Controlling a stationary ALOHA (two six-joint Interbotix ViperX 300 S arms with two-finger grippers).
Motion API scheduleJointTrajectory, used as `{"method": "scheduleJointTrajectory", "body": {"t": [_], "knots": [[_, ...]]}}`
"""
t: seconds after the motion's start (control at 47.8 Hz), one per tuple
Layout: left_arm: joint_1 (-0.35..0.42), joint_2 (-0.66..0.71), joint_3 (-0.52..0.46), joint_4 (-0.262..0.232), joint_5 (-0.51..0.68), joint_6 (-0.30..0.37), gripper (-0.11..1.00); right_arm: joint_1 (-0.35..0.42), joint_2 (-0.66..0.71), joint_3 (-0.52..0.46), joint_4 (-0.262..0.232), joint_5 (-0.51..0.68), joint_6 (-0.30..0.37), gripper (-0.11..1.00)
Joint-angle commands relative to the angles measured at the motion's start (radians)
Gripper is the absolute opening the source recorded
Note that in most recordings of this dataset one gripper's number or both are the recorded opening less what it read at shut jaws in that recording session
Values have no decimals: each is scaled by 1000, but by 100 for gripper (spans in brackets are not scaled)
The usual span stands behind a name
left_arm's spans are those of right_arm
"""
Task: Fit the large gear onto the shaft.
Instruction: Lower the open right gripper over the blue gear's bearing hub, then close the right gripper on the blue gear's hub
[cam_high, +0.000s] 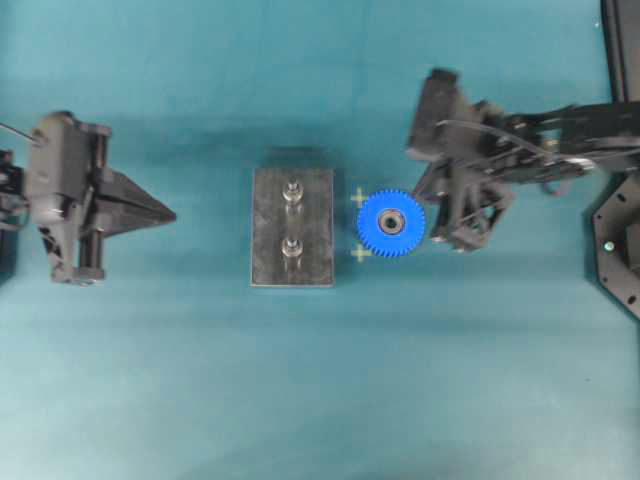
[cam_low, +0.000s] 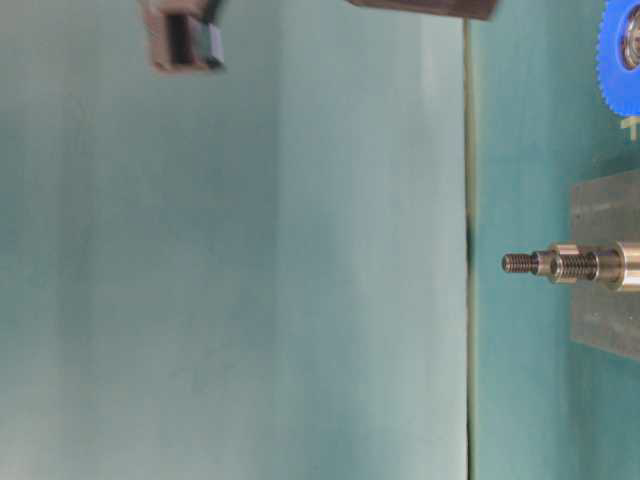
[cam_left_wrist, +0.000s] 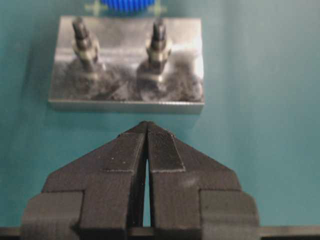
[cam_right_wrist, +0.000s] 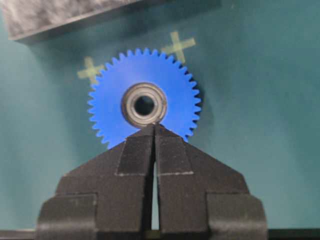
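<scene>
Large gear (cam_right_wrist: 145, 102) lies flat on worktop (cam_high: 320, 400), rigid, slick plastic, light; both tools (cam_right_wrist: 154, 127) (cam_left_wrist: 146, 125) pinched closed, empty — right must spread, grip across toothed rim.

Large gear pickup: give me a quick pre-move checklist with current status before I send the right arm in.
1. Large gear lying flat on the mat, beside the plate: ok.
2. Both shafts bare, nothing fitted: ok.
3. Right gripper open for a grasp: not ok, jaws shut.
4. Right gripper lined up with the gear: ok, tips point at its hub; not touching it yet.
5. Left gripper out of the way: ok, shut, short of the plate's near edge.
6. Plate fixed against sliding: cannot tell.
</scene>
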Motion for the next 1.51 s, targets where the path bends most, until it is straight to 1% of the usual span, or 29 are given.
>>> {"method": "scheduleJointTrajectory", "body": {"t": [0.0, 0.146, 0.188, 0.23, 0.314, 0.334, 0.481, 0.523, 0.543, 0.627, 0.878, 1.191, 1.484], "knots": [[3, 38, -48, 2, 6, 0, 0, 0, 28, -37, -2, -5, 5, 1], [11, 97, -67, 3, 15, 0, 0, -3, 89, -67, 0, 5, 3, 2], [11, 110, -74, 3, 15, 0, 0, -3, 103, -72, 0, 9, 2, 5], [11, 126, -81, 2, 15, 0, 0, -3, 121, -77, 0, 14, 3, 11], [11, 140, -84, 3, 15, 0, 0, -3, 152, -94, 0, 25, 6, 31], [11, 141, -84, 3, 14, 0, 0, -3, 160, -101, 0, 32, 6, 39], [11, 164, -91, 2, -20, 0, 0, -6, 196, -120, -3, 60, 5, 82], [11, 172, -91, 3, -23, 0, 0, -9, 206, -124, -3, 63, 5, 89], [11, 176, -91, 3, -25, 0, 0, -11, 210, -127, -3, 66, 5, 90], [11, 187, -94, 3, -32, 0, 0, -23, 222, -133, -6, 81, 6, 85], [11, 204, -95, 3, -51, 0, 0, -52, 253, -138, -11, 86, 2, 85], [12, 207, -94, 3, -52, 0, 0, -51, 284, -170, -9, 86, 3, 85], [11, 209, -92, 3, -55, -2, 0, -48, 311, -170, -9, 107, 2, 85]]}}
